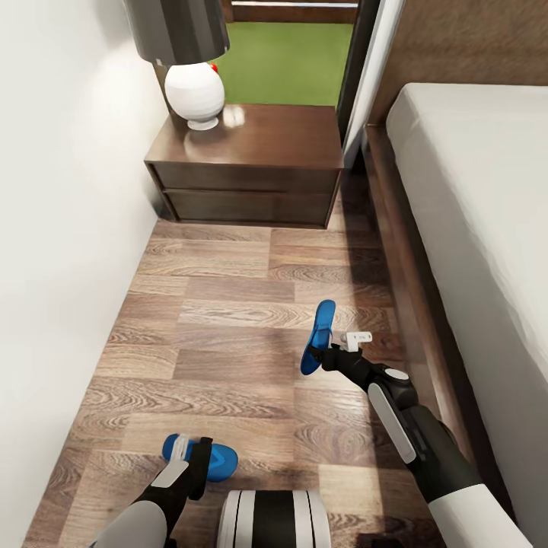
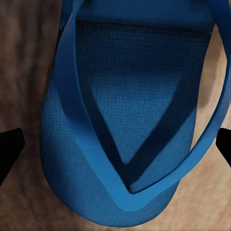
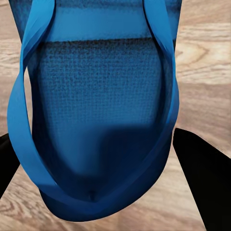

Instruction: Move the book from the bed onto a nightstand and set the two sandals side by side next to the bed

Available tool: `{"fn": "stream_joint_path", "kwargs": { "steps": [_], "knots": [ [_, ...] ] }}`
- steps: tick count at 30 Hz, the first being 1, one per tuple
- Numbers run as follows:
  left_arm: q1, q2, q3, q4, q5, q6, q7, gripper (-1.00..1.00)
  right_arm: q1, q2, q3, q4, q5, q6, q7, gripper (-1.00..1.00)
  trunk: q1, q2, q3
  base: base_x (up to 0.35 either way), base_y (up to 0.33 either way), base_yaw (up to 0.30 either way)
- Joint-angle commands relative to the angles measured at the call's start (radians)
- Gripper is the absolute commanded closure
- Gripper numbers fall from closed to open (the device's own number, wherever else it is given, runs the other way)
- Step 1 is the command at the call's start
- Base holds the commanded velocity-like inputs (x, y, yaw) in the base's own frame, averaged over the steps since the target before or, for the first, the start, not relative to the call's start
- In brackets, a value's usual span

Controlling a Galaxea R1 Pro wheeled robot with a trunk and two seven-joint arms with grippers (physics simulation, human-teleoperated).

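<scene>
Item: two blue flip-flop sandals, one per arm, in the aisle between white wall [image 1: 61,266] and bed [image 1: 487,228].

Right gripper [image 1: 326,352]: clenched on the right-hand sandal [image 1: 317,337], which hangs tilted on edge above the wood-plank floor [image 1: 228,304], near the bed's dark frame [image 1: 403,274]. In the right wrist view, dark fingers [image 3: 199,168] flank the sandal's sole [image 3: 96,120], with planks behind it.

Left gripper [image 1: 190,457]: open around the left-hand sandal [image 1: 217,460], low over the floor by the robot's base [image 1: 274,519]. In the left wrist view the fingertips [image 2: 9,149] sit at either side of the toe end [image 2: 130,192]; gaps show between them and the sole, so the sandal is not yet gripped.

Risks:
- The two sandals are well apart and turned differently; as they are now, they are neither parallel nor side by side.
- The right-hand sandal, held on edge, may land on its side or flop over if let go before it is levelled.
- The right arm works close to the bed frame; a sideways swing could knock the sandal against it.

Containers: nightstand [image 1: 251,164], two drawer fronts closed, contents hidden. Its top carries a white-based lamp [image 1: 194,95] with a grey shade [image 1: 175,30]. No book on the nightstand top or the visible strip of mattress.
</scene>
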Motion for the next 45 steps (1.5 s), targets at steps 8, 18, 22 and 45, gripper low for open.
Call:
{"fn": "stream_joint_path", "kwargs": {
  "steps": [8,18,22,45],
  "knots": [
    [0.000,-0.001,-0.001,-0.005,0.009,0.006,0.005,-1.00,-0.001,-0.001,0.001,-0.001,-0.002,0.004,0.000,1.00,0.000,0.000,-0.001,0.000,0.000,0.000],
    [0.000,-0.001,0.000,-0.005,0.008,0.006,0.005,-1.00,-0.001,-0.001,0.001,-0.001,-0.002,0.004,0.000,1.00,0.000,0.000,-0.001,0.000,0.000,0.000],
    [0.000,-0.001,-0.001,-0.005,0.008,0.006,0.006,-1.00,-0.001,-0.001,0.001,-0.001,-0.002,0.004,0.001,1.00,0.000,0.000,-0.001,0.000,0.000,0.000],
    [0.000,-0.001,0.000,-0.006,0.008,0.006,0.006,1.00,-0.001,-0.001,0.001,-0.001,-0.002,0.004,0.000,1.00,-0.001,0.000,0.007,0.000,0.000,0.000]
  ]
}}
